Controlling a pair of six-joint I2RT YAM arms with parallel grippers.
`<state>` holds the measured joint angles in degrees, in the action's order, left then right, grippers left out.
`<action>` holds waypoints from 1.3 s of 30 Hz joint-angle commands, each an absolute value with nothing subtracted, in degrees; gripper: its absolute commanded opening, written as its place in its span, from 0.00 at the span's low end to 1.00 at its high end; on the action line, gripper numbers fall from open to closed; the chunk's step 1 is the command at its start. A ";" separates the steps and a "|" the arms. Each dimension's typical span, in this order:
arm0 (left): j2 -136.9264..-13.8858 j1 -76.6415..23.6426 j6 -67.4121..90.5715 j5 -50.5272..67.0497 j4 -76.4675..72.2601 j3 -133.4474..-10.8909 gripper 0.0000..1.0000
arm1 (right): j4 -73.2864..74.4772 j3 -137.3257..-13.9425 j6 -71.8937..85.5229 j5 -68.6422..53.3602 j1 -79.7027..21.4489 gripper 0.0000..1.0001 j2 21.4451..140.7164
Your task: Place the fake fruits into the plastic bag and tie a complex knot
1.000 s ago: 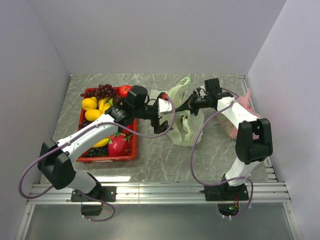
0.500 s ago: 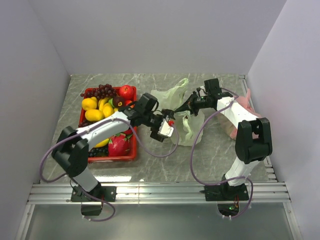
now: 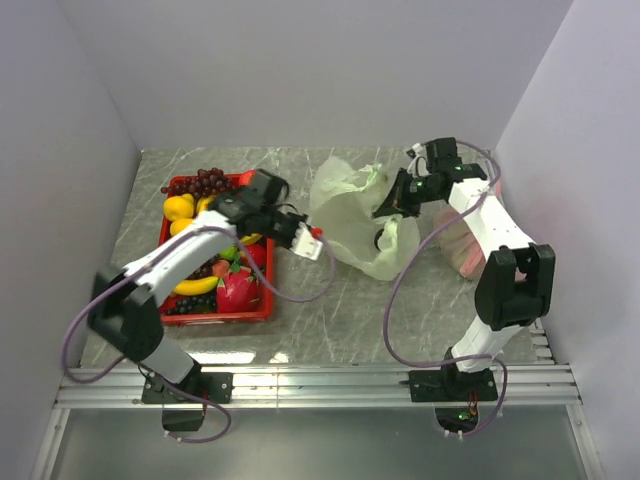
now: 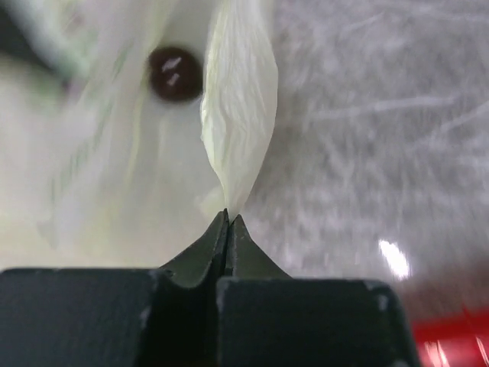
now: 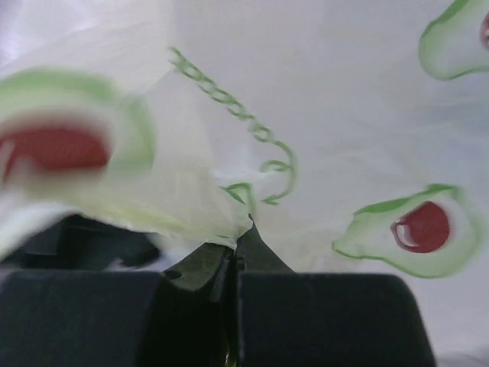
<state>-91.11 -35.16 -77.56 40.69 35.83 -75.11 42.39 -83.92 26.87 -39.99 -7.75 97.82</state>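
From above, the left gripper sits at the near-left edge of the plastic bag, which lies crumpled on the grey marbled table between the two arms. The right gripper is at the bag's far-right side, lifting a fold of it. The fake fruits are heaped in a red crate on the left of the table, partly under the left arm. A pink bag lies beside the right arm.

Looking along the left wrist, the left gripper is clenched, its jaws pressed together on a twisted strip of the plastic bag. A dark round thing shows by the pale film; it is too blurred to tell whether it lies inside. A corner of the red crate shows at the lower right.

Along the right wrist, the right gripper is likewise clamped on a pinch of the plastic bag, whose avocado prints fill the view.
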 commanded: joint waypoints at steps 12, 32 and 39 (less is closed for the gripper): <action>-78.93 -22.85 -73.49 53.17 42.05 -73.67 0.00 | 56.43 -76.21 6.84 -36.56 -7.03 0.00 83.49; -75.23 -6.61 -10.37 43.76 32.93 -78.48 0.94 | 43.60 -75.94 20.39 -34.63 -8.79 0.00 93.69; -71.19 -18.34 -21.66 38.26 26.82 -75.50 0.99 | 44.65 -78.05 19.34 -34.89 -9.49 0.00 94.04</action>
<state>-74.85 -10.24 -16.93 42.11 30.11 -76.23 45.84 -75.79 19.46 -34.13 -8.80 94.26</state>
